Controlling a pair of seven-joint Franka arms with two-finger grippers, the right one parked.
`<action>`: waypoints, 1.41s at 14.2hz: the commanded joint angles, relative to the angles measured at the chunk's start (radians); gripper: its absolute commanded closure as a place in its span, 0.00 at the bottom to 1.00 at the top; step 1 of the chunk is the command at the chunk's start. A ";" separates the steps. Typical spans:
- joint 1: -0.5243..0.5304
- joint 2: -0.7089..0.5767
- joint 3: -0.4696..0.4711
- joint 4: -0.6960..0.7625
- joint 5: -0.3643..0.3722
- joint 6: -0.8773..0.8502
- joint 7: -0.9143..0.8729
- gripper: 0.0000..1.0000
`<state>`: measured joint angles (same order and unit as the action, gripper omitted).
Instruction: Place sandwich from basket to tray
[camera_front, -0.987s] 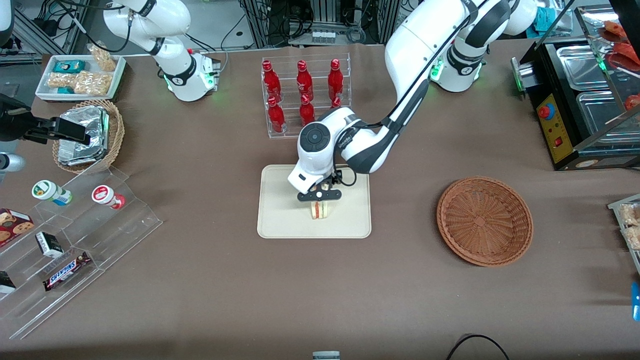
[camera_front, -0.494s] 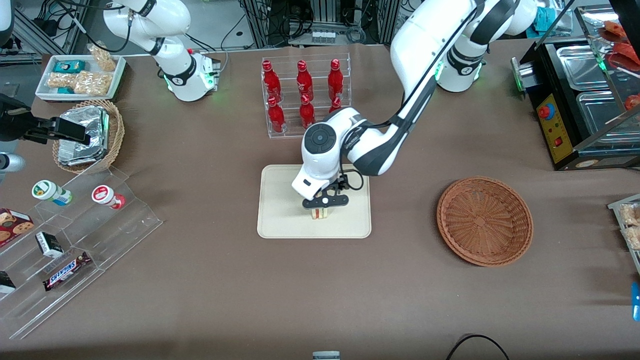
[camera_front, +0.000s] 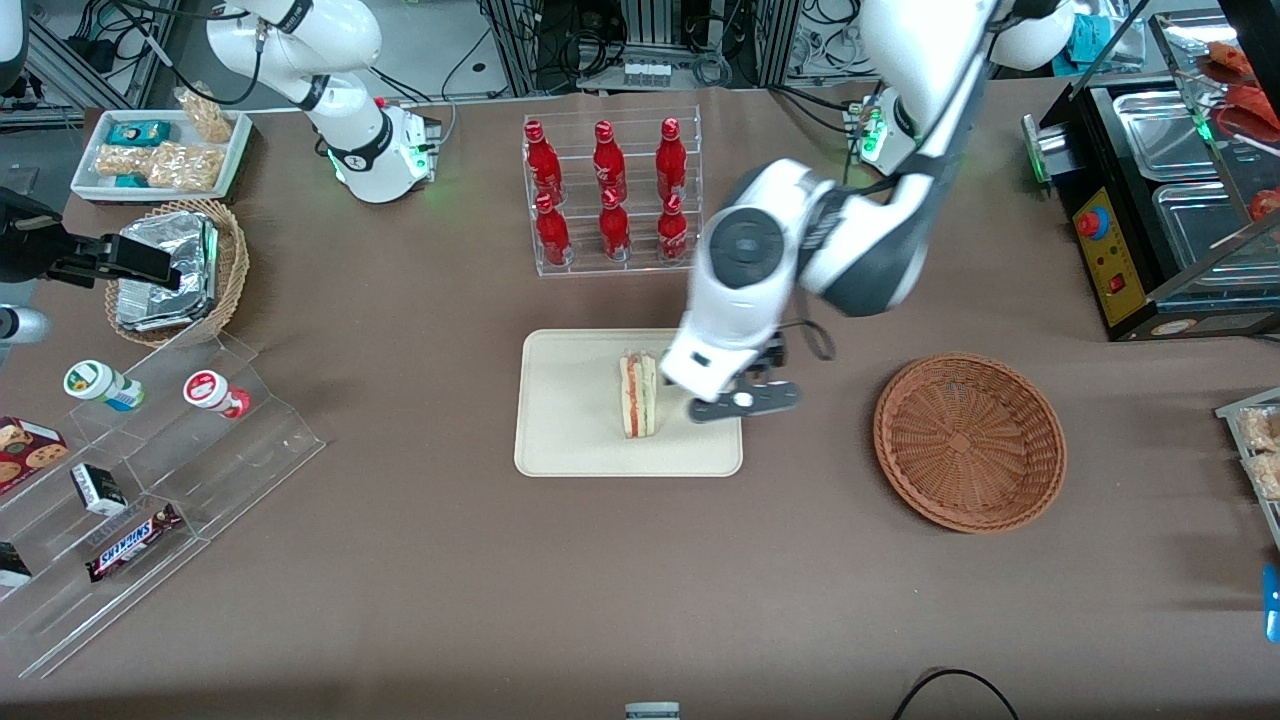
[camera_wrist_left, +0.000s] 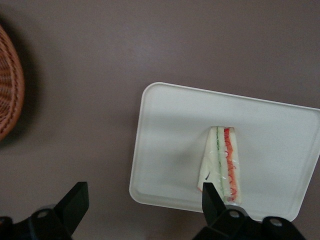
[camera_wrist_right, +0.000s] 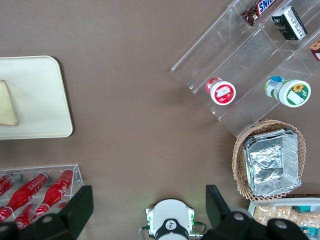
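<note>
Sandwich (camera_front: 638, 394) sits on the tray (camera_front: 570, 440), roughly mid-tray w/ bare rim all around. Gripper (camera_front: 745, 402) hangs over the tray edge nearest the basket (camera_front: 969, 441), fingers spread wide, holding nothing. Basket looks empty afaict, open tablecloth btwn it and tray.

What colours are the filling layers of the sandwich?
Orange-red and pale green, between white bread; the sandwich shows best in the left wrist view.

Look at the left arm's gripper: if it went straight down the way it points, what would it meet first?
The gripper, open and empty, hangs over the tray's edge nearest the basket. Going straight down, it would probably meet that rim or the tablecloth beside it, not the sandwich; depth is unclear.
</note>
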<state>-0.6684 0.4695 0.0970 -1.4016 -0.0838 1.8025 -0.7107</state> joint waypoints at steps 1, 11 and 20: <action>-0.010 -0.084 0.110 -0.042 -0.047 -0.118 0.112 0.00; -0.011 -0.143 0.528 -0.040 -0.123 -0.379 0.490 0.00; -0.013 -0.150 0.589 -0.031 -0.123 -0.425 0.514 0.00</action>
<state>-0.6681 0.3397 0.6805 -1.4261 -0.1948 1.3975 -0.1888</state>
